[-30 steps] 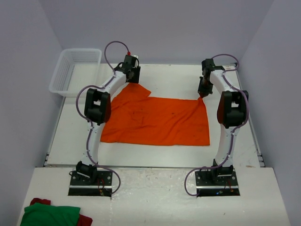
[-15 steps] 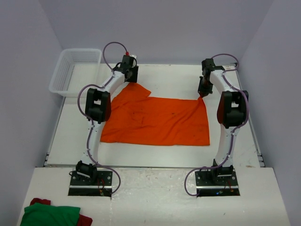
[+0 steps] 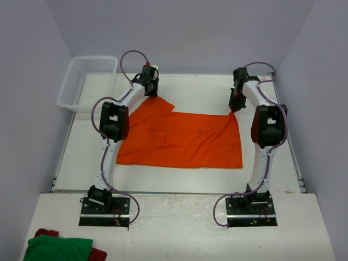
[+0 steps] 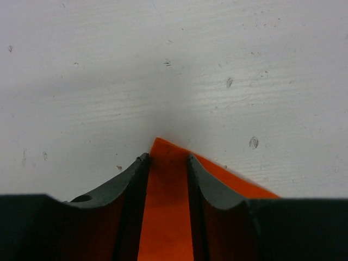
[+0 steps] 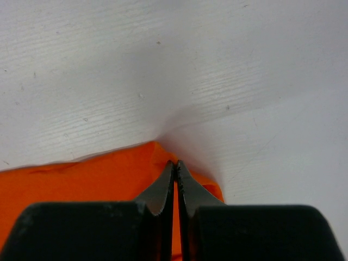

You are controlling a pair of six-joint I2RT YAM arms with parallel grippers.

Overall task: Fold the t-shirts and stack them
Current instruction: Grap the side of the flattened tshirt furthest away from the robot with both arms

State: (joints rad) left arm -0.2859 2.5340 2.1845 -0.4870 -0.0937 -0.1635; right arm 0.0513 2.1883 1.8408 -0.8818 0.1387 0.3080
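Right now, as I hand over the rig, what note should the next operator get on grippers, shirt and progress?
Left gripper: open, fingers astride the far left corner of the orange t-shirt.
Right gripper: shut on its far right corner.
The shirt lies spread on the table; no finished fold, no stack.
Green cloth lies at the near left.
To do: close the left gripper, fold, stack.

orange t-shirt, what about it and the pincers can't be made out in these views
1. Left wrist view: the body of the left pincer hides most of the orange t-shirt; only a strip shows.
2. Right wrist view: how much fabric the shut right pincer holds is hidden between its fingers.
3. Top view: the green cloth is cut off by the bottom edge.
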